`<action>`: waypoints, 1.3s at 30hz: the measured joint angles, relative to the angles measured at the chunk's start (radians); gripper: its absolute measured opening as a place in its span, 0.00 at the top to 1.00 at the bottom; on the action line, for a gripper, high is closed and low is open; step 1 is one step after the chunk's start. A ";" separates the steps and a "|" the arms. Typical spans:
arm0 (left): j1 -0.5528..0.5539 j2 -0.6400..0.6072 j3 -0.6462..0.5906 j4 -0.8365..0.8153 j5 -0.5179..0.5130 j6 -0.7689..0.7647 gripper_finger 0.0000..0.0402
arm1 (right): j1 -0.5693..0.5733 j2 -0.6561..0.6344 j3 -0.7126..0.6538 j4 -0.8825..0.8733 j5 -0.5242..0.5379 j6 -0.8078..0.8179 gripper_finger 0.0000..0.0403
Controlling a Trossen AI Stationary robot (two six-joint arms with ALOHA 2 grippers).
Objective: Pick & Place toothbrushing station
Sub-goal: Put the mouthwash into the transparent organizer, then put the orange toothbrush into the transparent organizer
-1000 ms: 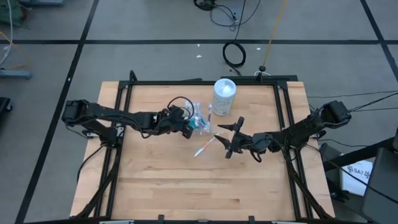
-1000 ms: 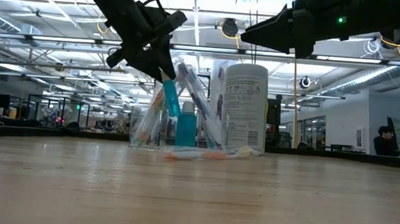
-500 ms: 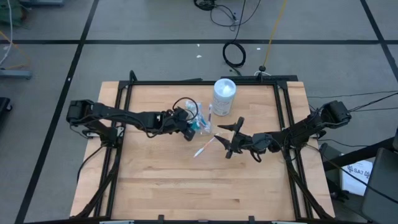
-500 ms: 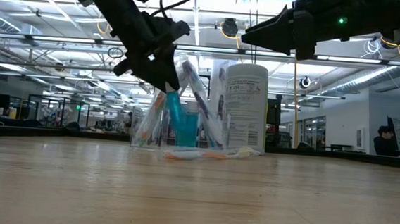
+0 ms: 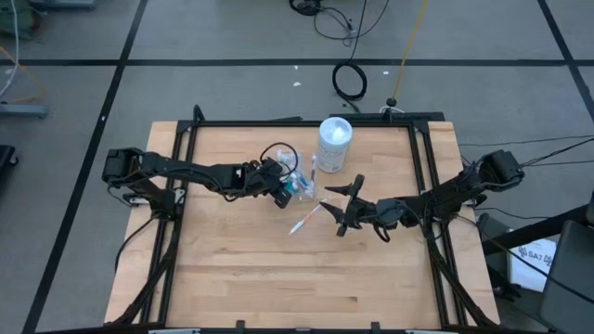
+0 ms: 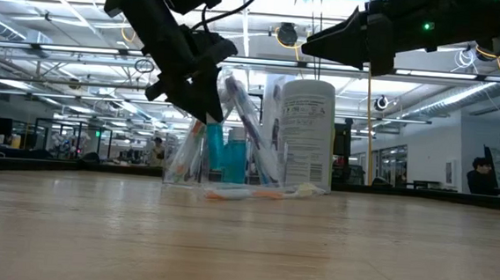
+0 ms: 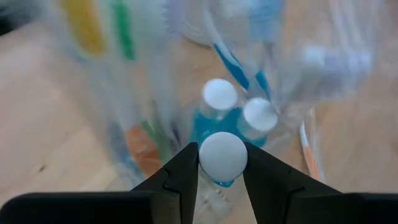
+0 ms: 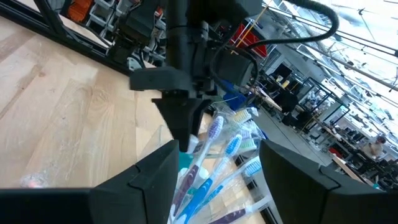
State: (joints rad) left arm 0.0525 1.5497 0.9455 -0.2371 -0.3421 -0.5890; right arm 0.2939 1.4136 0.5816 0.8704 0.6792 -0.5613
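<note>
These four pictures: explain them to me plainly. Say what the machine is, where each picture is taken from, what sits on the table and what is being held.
The machine is two dark robot arms working at a wooden table. One picture looks straight down from above, one looks level across the tabletop, and two come from cameras on the arms' wrists. On the table stand a clear plastic cup full of toothbrushes, and a taller white canister beside it. One toothbrush lies loose on the wood. The left gripper is at the cup, its jaws closed on a small blue tube with a white cap, beside two more tubes in the cup. The right gripper hangs open nearby, holding nothing.
</note>
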 joint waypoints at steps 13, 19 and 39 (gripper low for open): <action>0.000 0.009 0.000 0.002 -0.003 0.240 0.58 | 0.000 0.000 0.000 0.000 0.000 0.000 0.46; 0.000 0.009 0.000 0.024 -0.007 0.251 0.51 | 0.000 0.000 0.000 0.000 0.000 0.000 0.46; -0.002 -0.191 0.058 -0.033 0.002 0.319 0.63 | -0.162 0.001 0.000 -0.483 -0.204 0.590 0.46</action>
State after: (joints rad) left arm 0.0509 1.3582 1.0039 -0.2703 -0.3397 -0.2701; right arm 0.1322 1.4143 0.5816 0.3875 0.4755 0.0289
